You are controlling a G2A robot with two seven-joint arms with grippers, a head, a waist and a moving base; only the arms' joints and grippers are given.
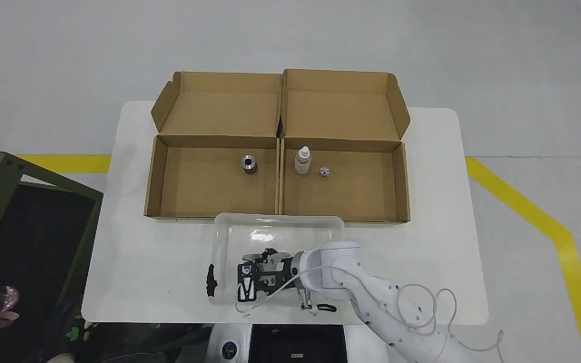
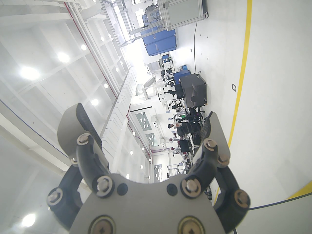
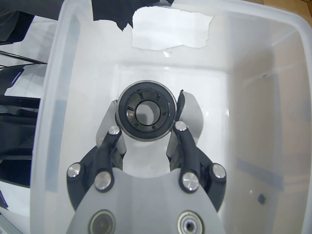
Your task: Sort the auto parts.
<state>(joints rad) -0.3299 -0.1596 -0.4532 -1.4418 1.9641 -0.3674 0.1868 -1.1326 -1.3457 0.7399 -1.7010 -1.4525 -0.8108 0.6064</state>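
The bearing (image 3: pixel 146 133) sits squarely between the right fingers (image 3: pixel 192 113), inside the bin (image 3: pixel 243 74) at the middle of the surface's near edge. It lies flat, its bore pointing straight up at the wrist, so the fingers meet its round rim from opposite sides. They have closed to the rim's width: one pad touches it and the other is tucked behind it, so it looks gripped. The left fingers (image 2: pixel 70 122) are spread wide, hold nothing and point out at the room, so the right arm is the one placed for this part.

Count: one bearing in the bin, besides a dark speck (image 3: pixel 261 199) on its floor. Two boxes stand side by side towards the far edge. The left box (image 1: pixel 182 191) holds one round metal part (image 1: pixel 248 163). The right box (image 1: pixel 363 191) holds two, a white bottle-shaped part (image 1: pixel 302 160) and a small metal part (image 1: pixel 323 171).

The coming move is probably a straight lift, then a carry towards the far edge, likely to the left box with its similar round part.
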